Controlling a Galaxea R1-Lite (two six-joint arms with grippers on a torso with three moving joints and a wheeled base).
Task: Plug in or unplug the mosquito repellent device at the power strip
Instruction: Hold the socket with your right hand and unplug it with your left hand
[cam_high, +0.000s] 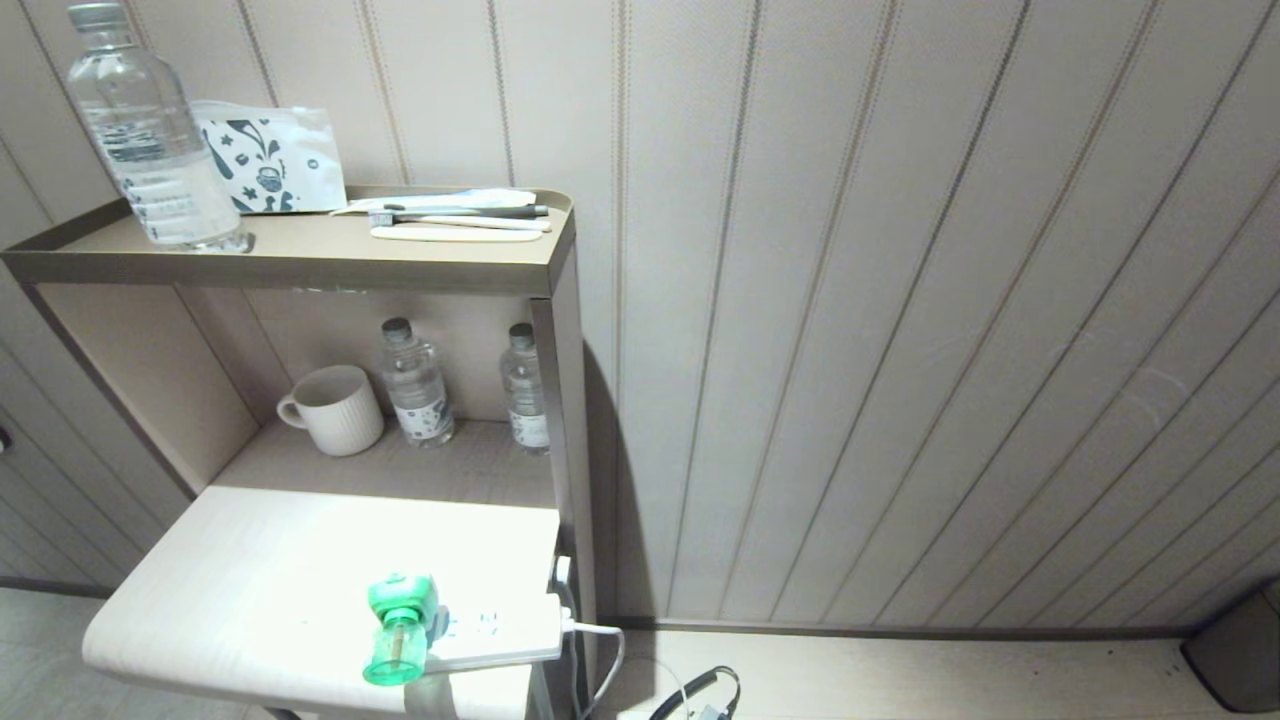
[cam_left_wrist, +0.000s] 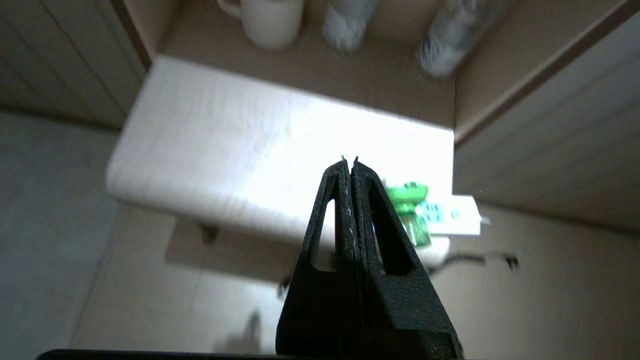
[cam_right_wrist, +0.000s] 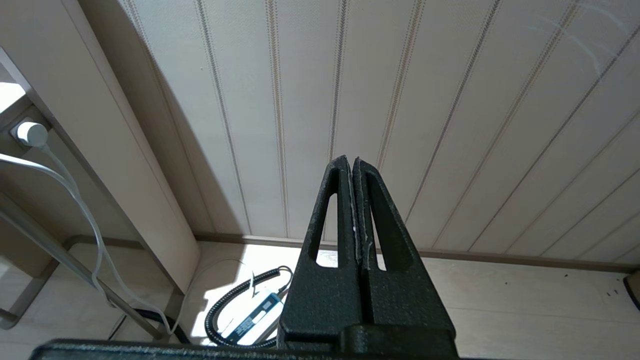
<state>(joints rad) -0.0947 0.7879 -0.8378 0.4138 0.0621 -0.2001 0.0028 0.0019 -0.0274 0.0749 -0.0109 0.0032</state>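
Observation:
The mosquito repellent device (cam_high: 400, 625), green-headed over a translucent green bottle, sits at the near end of the white power strip (cam_high: 500, 630) on the pale tabletop (cam_high: 260, 580); its bottle is just inside the table's front edge. The left wrist view shows the device (cam_left_wrist: 411, 210) and strip (cam_left_wrist: 455, 220) just beyond my left gripper (cam_left_wrist: 349, 160), which is shut and empty, in the air short of the table. My right gripper (cam_right_wrist: 349, 161) is shut and empty, facing the panelled wall, away from the table. Neither arm shows in the head view.
A ribbed mug (cam_high: 335, 410) and two water bottles (cam_high: 415, 385) stand in the shelf niche behind the table. A larger bottle (cam_high: 145, 130), pouch and toothbrushes lie on the top shelf. The strip's white cord (cam_high: 600, 640) drops to the floor by a black coiled cable (cam_right_wrist: 240, 305).

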